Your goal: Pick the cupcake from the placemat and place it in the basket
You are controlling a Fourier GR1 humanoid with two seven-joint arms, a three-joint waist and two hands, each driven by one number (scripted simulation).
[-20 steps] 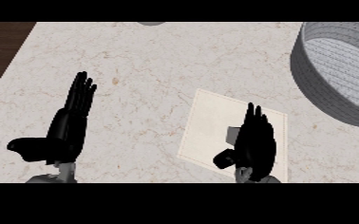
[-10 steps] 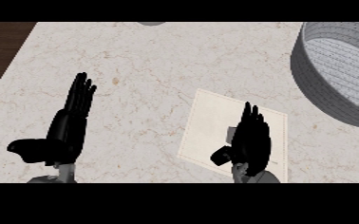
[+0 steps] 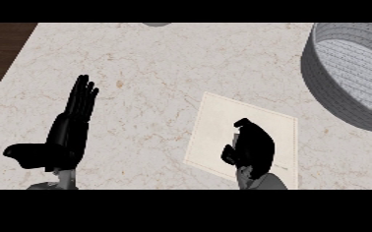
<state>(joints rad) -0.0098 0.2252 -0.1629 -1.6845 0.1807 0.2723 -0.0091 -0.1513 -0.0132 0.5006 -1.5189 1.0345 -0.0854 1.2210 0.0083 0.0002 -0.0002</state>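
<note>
Cupcake: hidden under the right hand (image 3: 251,147), whose black fingers are curled down over the spot on the placemat (image 3: 218,128) where it sits; whether they actually grip it cannot be told. The placemat is a pale, flat, square cloth with a thin stitched border, lying askew on the worktop (image 3: 160,64), a cream marble slab with faint brown veining. The left hand (image 3: 69,128) shows at the lower left, open, fingers straight and pointing away, thumb out to the side, holding nothing. Farther off at the right edge stands the basket (image 3: 330,83), round, grey, with a finely woven ribbed wall, well apart from the placemat. A dark wooden strip (image 3: 15,39) shows at the far left corner.
</note>
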